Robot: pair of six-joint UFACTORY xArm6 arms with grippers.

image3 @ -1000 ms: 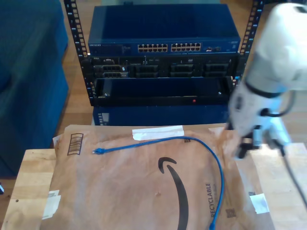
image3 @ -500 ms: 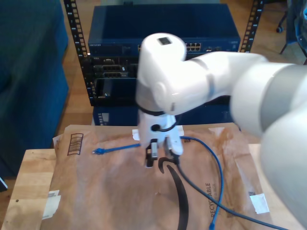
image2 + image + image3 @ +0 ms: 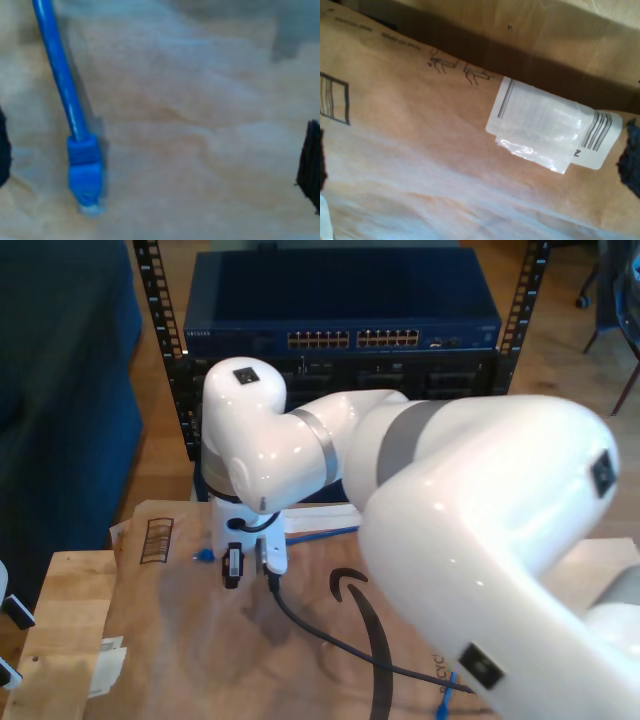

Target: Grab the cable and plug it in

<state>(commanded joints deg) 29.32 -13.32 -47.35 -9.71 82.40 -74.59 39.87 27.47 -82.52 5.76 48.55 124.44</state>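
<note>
Second arm [image 3: 440, 500]: big and white, sweeping in from the exterior view's right across most of the scene, wrist bent down over the paper.
Rack [image 3: 340, 340]: at the far side, a blue switch with rows of ports facing us; that looks like where the plug must end up.
Table [image 3: 60, 610]: pale wood, carrying a brown paper mailer [image 3: 180, 640] that covers most of it.
Cable [image 3: 320, 534]: bright blue, lying on the mailer; a stretch runs out toward the exterior view's right from under the arm, and its other end peeks out near the front edge.
My second claw [image 3: 247, 565]: hanging just above the mailer, fingers spread, nothing between them, plug just beside it on the exterior view's left.
Plug [image 3: 86, 185]: blue boot, clear tip, flat on the paper; in the second wrist view it sits off to one side of the open gap, not centred.
My first claw: it is spread; its camera looks at a white barcode label [image 3: 545, 127] on the mailer.
Progress: early. Approach made, no grasp yet; centring, pinching, lifting and plugging are all left.
</note>
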